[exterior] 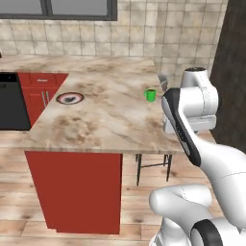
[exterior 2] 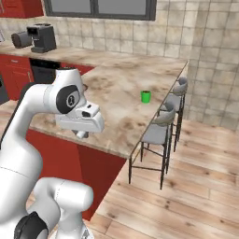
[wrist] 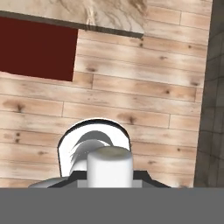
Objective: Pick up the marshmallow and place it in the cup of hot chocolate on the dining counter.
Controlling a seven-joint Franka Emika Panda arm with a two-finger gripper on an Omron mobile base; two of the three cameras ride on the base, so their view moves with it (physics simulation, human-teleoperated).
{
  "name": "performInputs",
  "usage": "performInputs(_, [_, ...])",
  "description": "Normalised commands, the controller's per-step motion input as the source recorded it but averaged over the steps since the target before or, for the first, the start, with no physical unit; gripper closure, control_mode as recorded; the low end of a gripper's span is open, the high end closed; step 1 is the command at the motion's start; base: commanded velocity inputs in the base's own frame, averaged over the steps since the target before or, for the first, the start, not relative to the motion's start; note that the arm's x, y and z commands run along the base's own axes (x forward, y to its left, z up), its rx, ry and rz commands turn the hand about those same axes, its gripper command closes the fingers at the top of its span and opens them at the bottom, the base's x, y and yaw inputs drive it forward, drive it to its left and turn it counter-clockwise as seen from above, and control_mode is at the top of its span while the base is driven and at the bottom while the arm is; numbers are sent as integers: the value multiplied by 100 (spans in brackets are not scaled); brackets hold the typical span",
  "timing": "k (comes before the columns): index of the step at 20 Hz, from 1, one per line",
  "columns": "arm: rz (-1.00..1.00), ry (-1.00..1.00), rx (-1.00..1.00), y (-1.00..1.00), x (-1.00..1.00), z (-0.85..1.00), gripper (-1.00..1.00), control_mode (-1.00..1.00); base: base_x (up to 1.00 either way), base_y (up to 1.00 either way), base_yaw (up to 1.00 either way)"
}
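Note:
A stubby white marshmallow [wrist: 109,165] sits between my dark fingertips in the hand view, and my gripper [wrist: 109,176] is shut on it. The hand points down at the wooden floor, just off the near edge of the dining counter [wrist: 87,13]. In the right base view my gripper [exterior 2: 82,135] hangs at the near edge of the dining counter [exterior 2: 116,88]. The green cup of hot chocolate [exterior: 151,95] [exterior 2: 145,96] stands upright near the counter's right edge, well beyond the hand.
A round plate with a black-and-red rim [exterior: 70,98] lies on the counter's left part. Grey stools [exterior 2: 158,128] line the counter's right side. A coffee machine [exterior 2: 42,37] stands on the back counter. A dark wall [wrist: 214,87] borders the floor.

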Motion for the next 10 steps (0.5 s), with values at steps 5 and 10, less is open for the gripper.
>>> performInputs(5, [0,0,0,0,0,0,100,100,3,-100,41])
performInputs(10, [0,0,0,0,0,0,100,100,0,-100,44])
